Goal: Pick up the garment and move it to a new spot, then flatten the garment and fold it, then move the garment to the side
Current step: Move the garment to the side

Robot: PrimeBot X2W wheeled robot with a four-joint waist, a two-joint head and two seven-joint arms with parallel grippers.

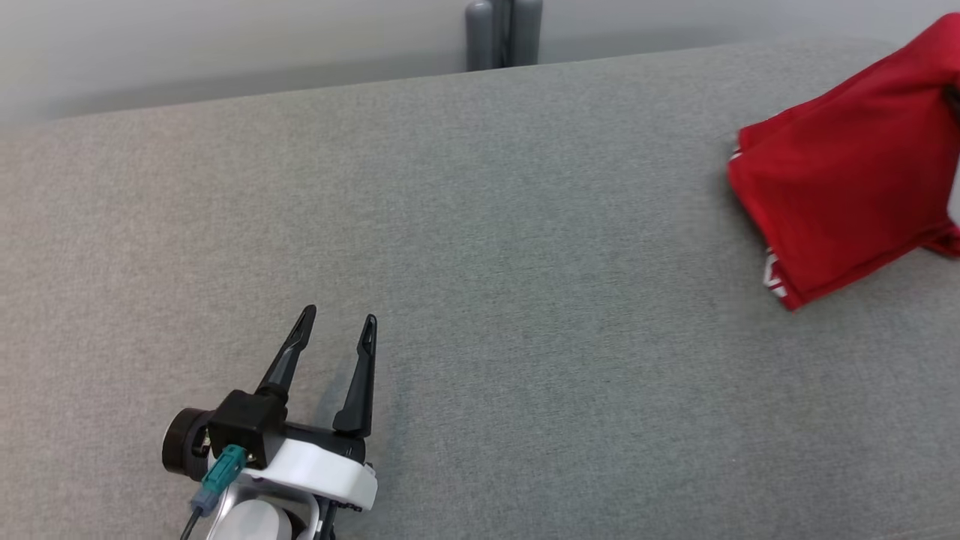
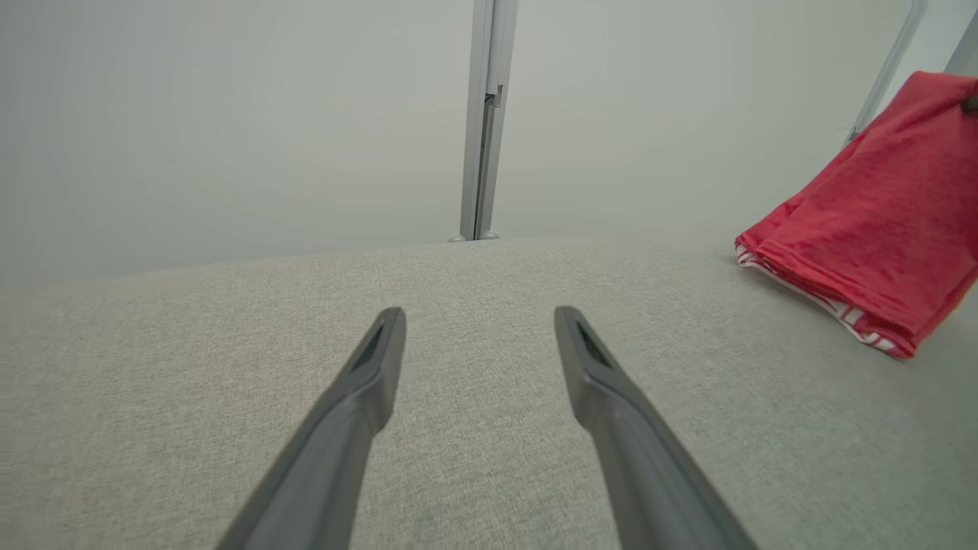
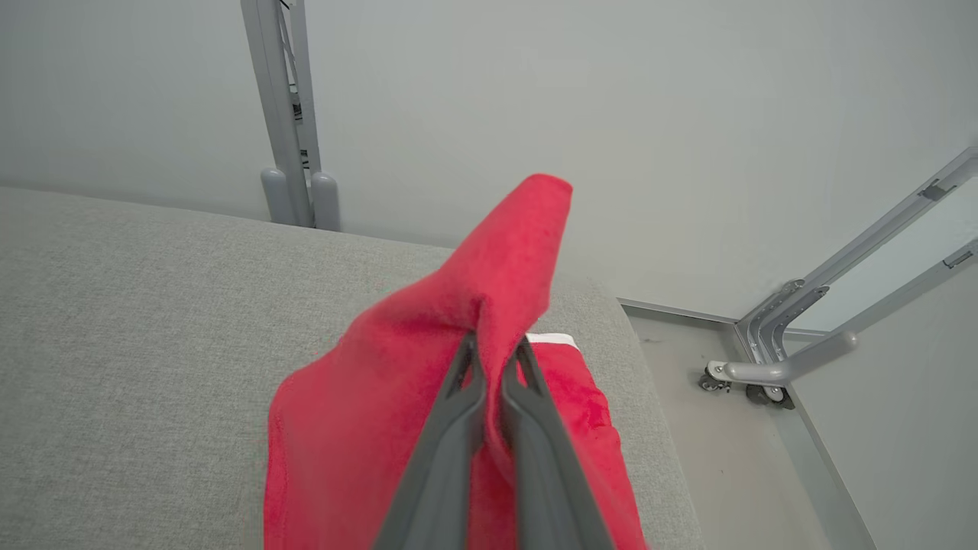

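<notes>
The garment (image 1: pixel 847 195) is red with a white-striped hem. It hangs in a fold at the right edge of the grey cushioned surface (image 1: pixel 480 300), its lower edge near or on the fabric. My right gripper (image 3: pixel 495 347) is shut on a pinch of the garment (image 3: pixel 466 305) and lifts it. In the left wrist view the garment (image 2: pixel 879 229) shows at the far right. My left gripper (image 1: pixel 341 319) is open at the lower left, low over the grey surface, far from the cloth. Its fingers (image 2: pixel 378 351) hold nothing.
A grey metal post (image 1: pixel 502 34) stands behind the surface's far edge, against a pale wall. In the right wrist view the surface's right end drops to a floor (image 3: pixel 733 443), where a wheeled metal frame (image 3: pixel 772 367) stands.
</notes>
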